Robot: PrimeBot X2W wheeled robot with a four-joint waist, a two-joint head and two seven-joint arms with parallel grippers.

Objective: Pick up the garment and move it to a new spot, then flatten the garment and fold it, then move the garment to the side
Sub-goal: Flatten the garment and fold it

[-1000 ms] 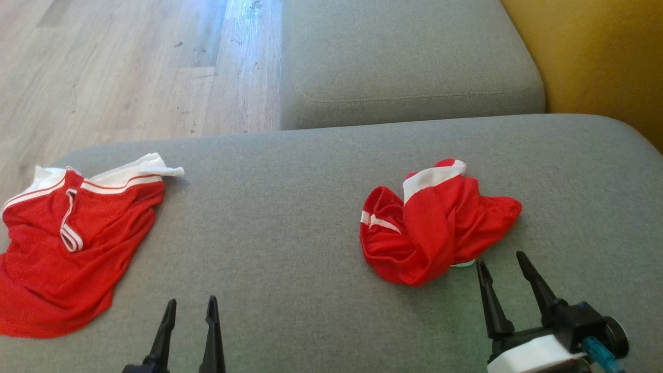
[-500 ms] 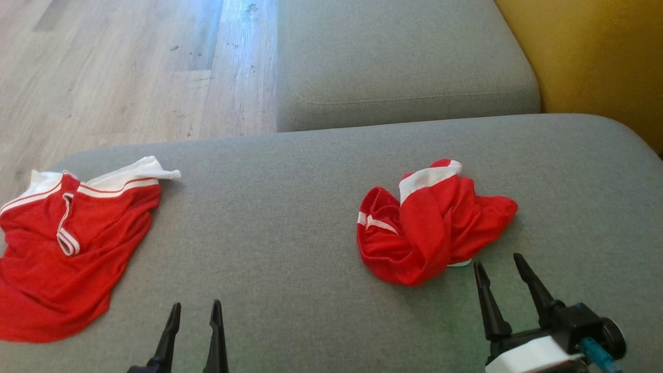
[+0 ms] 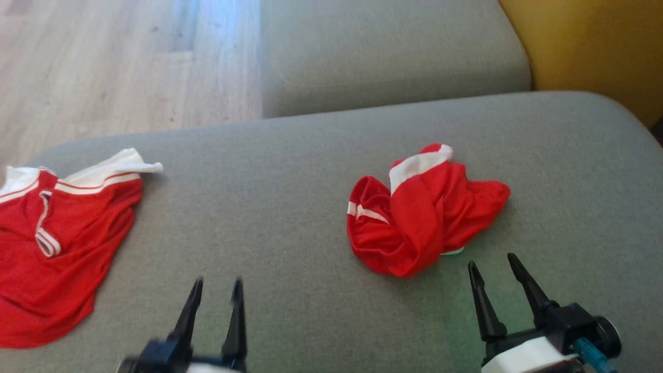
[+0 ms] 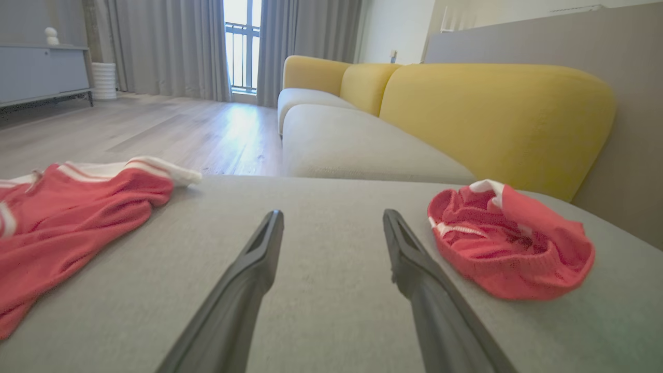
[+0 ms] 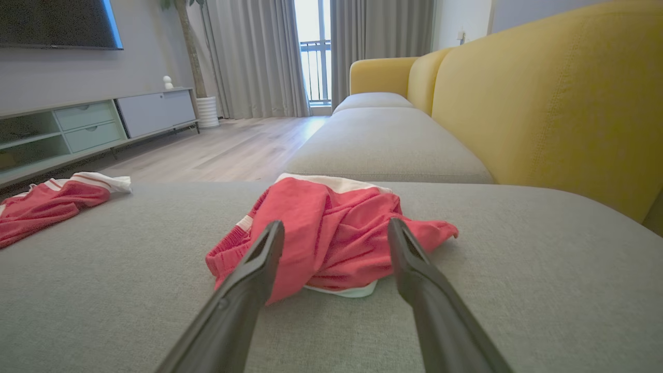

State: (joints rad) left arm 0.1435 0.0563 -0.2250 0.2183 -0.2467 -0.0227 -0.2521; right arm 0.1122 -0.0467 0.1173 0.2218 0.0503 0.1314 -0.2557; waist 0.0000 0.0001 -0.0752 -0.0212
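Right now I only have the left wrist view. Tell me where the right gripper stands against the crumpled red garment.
Observer: The right gripper hangs open just short of the near edge of the crumpled red garment, apart from it.
Operator: Report anything under that edge.
Observer: A pale white-green scrap peeks out from beneath it.
Operator: Check the right arm's line.
Observer: In the right wrist view the garment lies straight ahead, centred between that gripper's fingers.

Head looks down, wrists low along cushion [image 3: 290, 171] (shared)
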